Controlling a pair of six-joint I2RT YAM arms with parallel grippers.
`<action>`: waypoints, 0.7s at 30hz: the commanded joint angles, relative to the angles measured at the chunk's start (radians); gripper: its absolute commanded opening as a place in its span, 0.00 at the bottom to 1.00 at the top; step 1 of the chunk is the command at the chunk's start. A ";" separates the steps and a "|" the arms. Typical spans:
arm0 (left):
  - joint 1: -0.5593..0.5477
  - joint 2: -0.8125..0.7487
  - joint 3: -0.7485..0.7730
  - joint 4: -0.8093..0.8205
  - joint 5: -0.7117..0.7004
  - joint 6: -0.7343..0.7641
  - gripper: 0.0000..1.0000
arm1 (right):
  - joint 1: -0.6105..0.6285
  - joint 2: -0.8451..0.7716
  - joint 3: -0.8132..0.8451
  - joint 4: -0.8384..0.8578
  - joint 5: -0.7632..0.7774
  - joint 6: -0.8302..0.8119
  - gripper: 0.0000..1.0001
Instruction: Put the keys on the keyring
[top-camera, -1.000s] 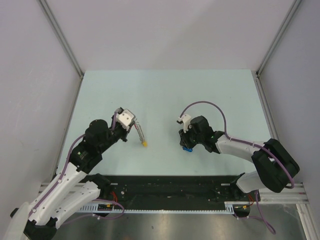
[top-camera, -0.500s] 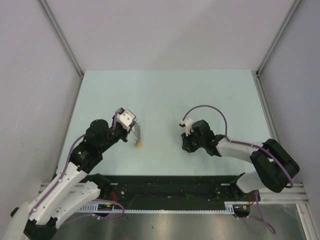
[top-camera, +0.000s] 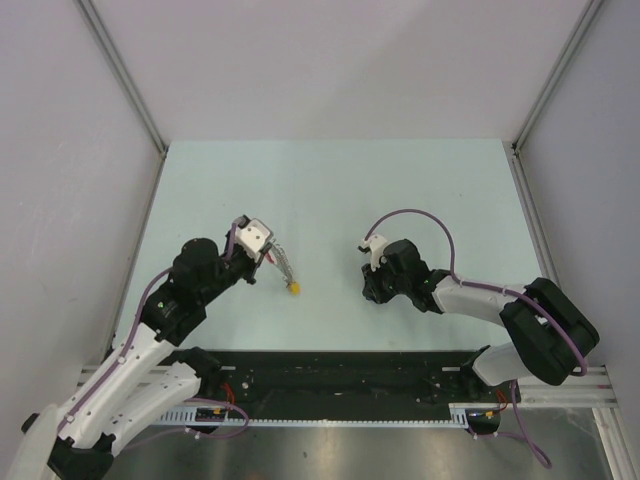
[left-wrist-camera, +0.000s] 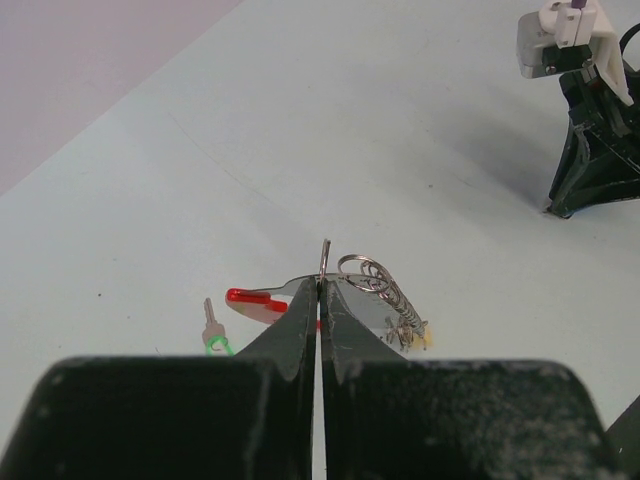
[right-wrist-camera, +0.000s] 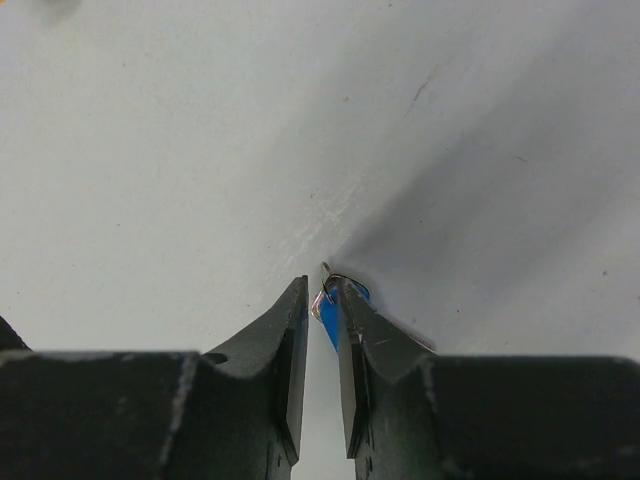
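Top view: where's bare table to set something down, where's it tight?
Free: far half of the table, beyond both grippers to the back wall; the strip between keyring and right gripper. Crowded: by the left gripper, with keyring and green key; blue key at the right gripper's tips.

The keyring is shiny silver metal with a glossy red plastic piece. The green-capped key and blue-capped key have bright metal blades and plastic heads. The bench looks matt and smooth.
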 joint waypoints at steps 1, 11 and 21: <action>0.007 -0.004 0.003 0.068 0.019 -0.012 0.01 | -0.003 0.008 0.000 0.046 0.011 -0.001 0.21; 0.007 -0.001 0.003 0.066 0.019 -0.011 0.00 | -0.003 0.025 0.000 0.040 0.006 0.009 0.20; 0.009 -0.007 0.003 0.068 0.019 -0.011 0.01 | -0.003 0.023 0.002 0.035 0.020 0.020 0.11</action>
